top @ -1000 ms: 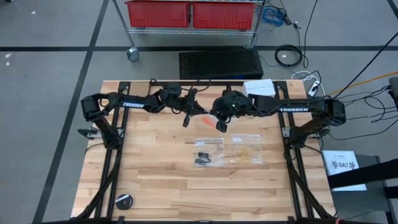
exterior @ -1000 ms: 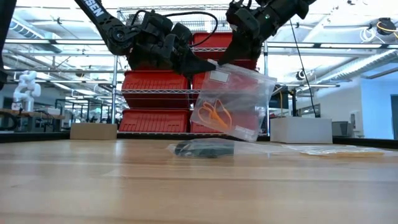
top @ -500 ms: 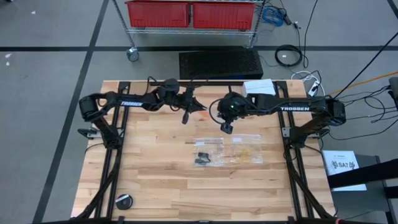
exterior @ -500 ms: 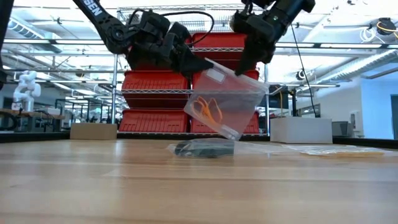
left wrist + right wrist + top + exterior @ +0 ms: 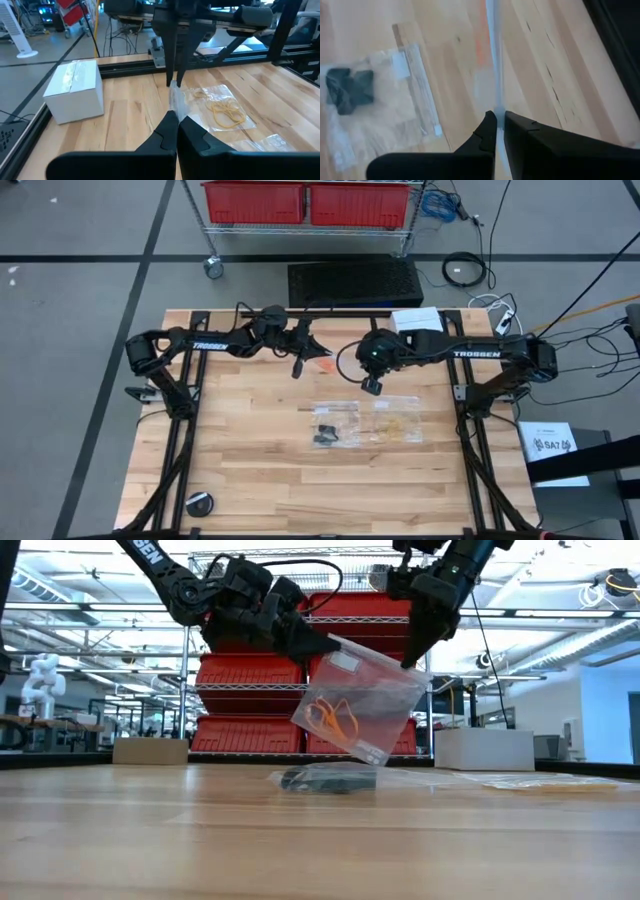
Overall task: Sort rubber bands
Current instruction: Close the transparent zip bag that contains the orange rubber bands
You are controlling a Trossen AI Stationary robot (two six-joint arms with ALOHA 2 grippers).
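High view: left tool [image 5: 316, 356] and right tool [image 5: 371, 385] both clamped on one clear bag [image 5: 358, 700] above the table's [image 5: 250, 450] far side; low view: bag hangs tilted between them, orange bands [image 5: 334, 718] bunched low inside; wrist views: each tool pinches an opposite bag edge.

**Workshop floor around a wooden table**

A wood table [image 5: 250, 450] is standing on grey floor [image 5: 70, 330] crossed by dark lines. At the far side, a wire rack [image 5: 310, 225] on casters is holding red bins [image 5: 255, 200]. Cables [image 5: 465, 270] are lying far right. Ceiling lights [image 5: 90, 585] are shining overhead.
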